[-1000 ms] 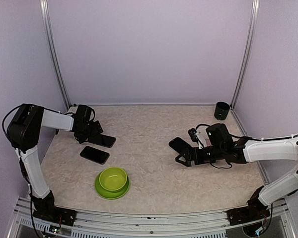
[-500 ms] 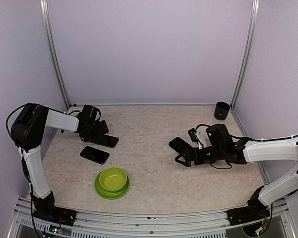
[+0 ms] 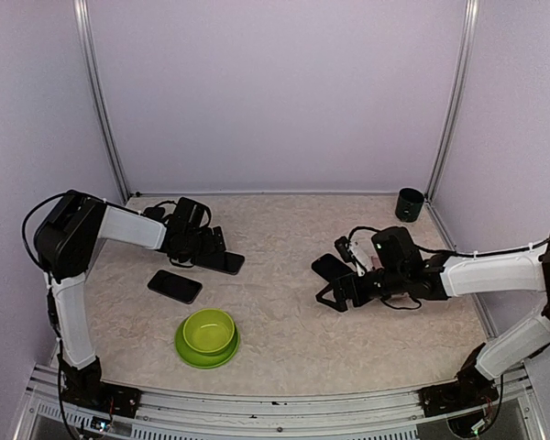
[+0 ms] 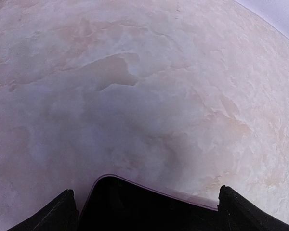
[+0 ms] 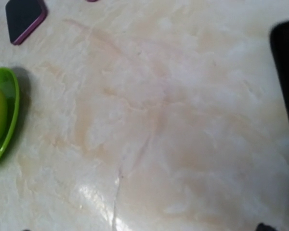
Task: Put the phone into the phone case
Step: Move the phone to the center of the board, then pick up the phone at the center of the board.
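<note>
My left gripper (image 3: 211, 254) is open around a flat black slab with a thin purple rim (image 3: 227, 262), low over the table. In the left wrist view the slab (image 4: 149, 207) spans the gap between my fingers (image 4: 58, 214). A second flat black slab with a magenta edge (image 3: 174, 286) lies on the table in front of it and shows in the right wrist view (image 5: 24, 17). I cannot tell which slab is the phone and which the case. My right gripper (image 3: 335, 291) is open and empty at mid-right.
A green bowl (image 3: 207, 336) stands near the front left, also in the right wrist view (image 5: 1, 115). A dark cup (image 3: 409, 203) stands in the back right corner. A black flat shape (image 3: 328, 266) lies by my right gripper's far side.
My left gripper has moved the purple-rimmed slab rightward, away from the left wall. My right gripper has shifted slightly left. The other slab and the bowl have not moved.
</note>
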